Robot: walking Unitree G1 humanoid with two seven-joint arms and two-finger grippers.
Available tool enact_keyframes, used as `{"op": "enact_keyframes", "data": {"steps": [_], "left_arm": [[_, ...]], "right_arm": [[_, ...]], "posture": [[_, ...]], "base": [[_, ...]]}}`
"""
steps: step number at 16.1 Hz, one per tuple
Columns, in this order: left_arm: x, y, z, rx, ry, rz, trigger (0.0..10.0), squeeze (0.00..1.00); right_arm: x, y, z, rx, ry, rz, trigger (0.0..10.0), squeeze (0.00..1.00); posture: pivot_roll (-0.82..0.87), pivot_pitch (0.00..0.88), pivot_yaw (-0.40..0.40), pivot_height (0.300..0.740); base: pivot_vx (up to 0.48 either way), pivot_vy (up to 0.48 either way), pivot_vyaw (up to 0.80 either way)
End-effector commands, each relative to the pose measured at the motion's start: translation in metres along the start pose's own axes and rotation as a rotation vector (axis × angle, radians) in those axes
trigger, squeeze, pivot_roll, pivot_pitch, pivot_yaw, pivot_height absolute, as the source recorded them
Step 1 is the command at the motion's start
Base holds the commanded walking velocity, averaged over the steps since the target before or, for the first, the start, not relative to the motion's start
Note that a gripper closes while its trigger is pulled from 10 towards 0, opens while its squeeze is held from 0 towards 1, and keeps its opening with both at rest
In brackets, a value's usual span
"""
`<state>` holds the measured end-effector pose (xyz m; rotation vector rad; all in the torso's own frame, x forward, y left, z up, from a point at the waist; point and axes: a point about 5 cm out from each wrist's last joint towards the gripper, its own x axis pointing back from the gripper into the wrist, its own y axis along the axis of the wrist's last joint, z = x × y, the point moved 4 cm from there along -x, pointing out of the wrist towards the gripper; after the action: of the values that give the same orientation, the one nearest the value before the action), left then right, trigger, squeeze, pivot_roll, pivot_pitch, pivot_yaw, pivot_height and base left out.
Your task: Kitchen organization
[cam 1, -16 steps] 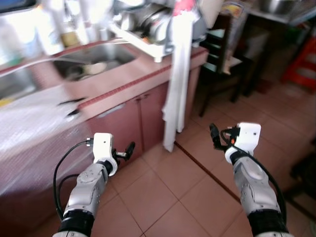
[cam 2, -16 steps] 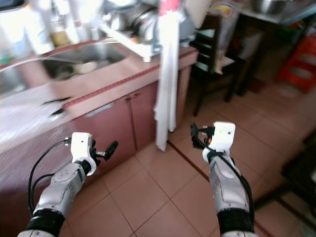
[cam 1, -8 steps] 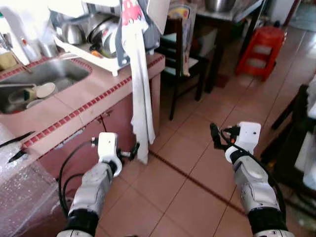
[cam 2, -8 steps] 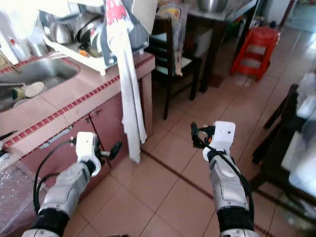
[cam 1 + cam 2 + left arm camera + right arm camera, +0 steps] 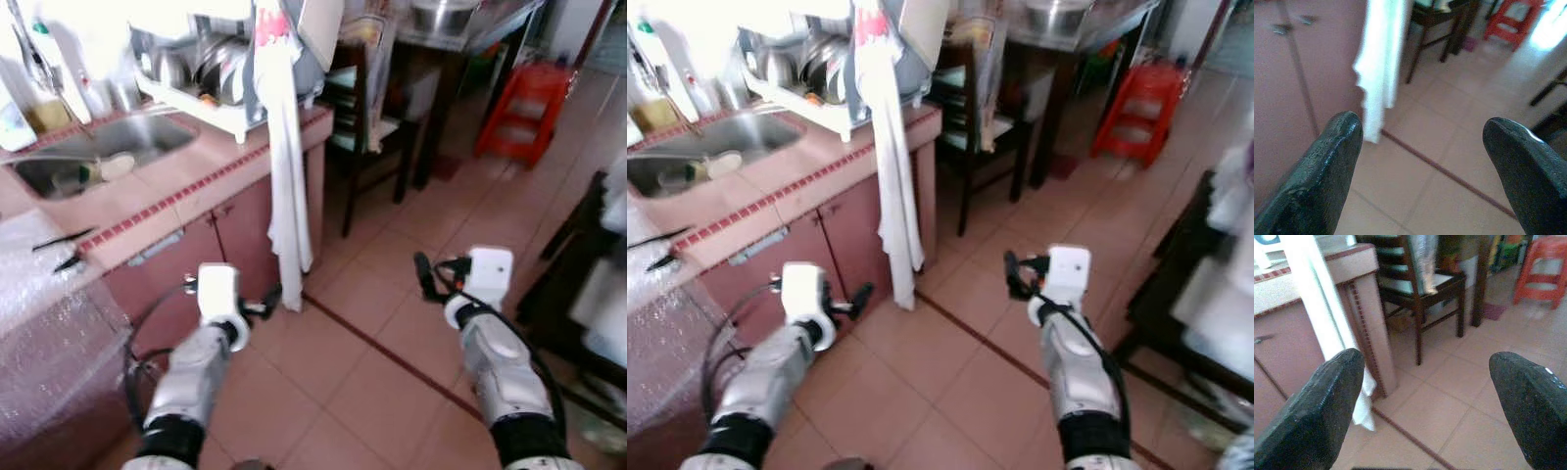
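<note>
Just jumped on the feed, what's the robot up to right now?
Nothing is being handled. The left gripper and right gripper are both open and empty, held out over the tiled floor. The robot faces the end of the pink counter, where a white towel hangs beside the dish rack and sink.
</note>
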<state>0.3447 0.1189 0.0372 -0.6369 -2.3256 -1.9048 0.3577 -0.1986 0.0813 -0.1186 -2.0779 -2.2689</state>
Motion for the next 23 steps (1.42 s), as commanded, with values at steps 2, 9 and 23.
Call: {"op": "enact_keyframes", "data": {"steps": [2, 9, 23], "left_arm": [[-0.001, 0.006, 0.003, -0.015, 0.011, -0.011, 10.0, 0.0], [-0.004, 0.01, 0.009, 0.004, 0.053, -0.022, 10.0, 0.0], [0.001, 0.003, 0.054, -0.121, 0.244, 0.029, 10.0, 0.0]], "right_arm": [[-0.001, 0.005, 0.001, 0.0, 0.003, -0.019, 10.0, 0.0], [-0.002, 0.01, -0.002, -0.005, -0.008, -0.033, 10.0, 0.0], [-0.015, -0.005, 0.02, -0.098, 0.011, 0.022, 10.0, 0.0]], "posture": [[-0.07, 0.033, 0.015, 0.74], [-0.08, 0.032, 0.023, 0.74], [-0.04, 0.021, 0.02, 0.74]], "base": [[0.0, -0.24, 0.0], [0.0, -0.047, 0.0], [0.0, 0.0, 0.16]]}}
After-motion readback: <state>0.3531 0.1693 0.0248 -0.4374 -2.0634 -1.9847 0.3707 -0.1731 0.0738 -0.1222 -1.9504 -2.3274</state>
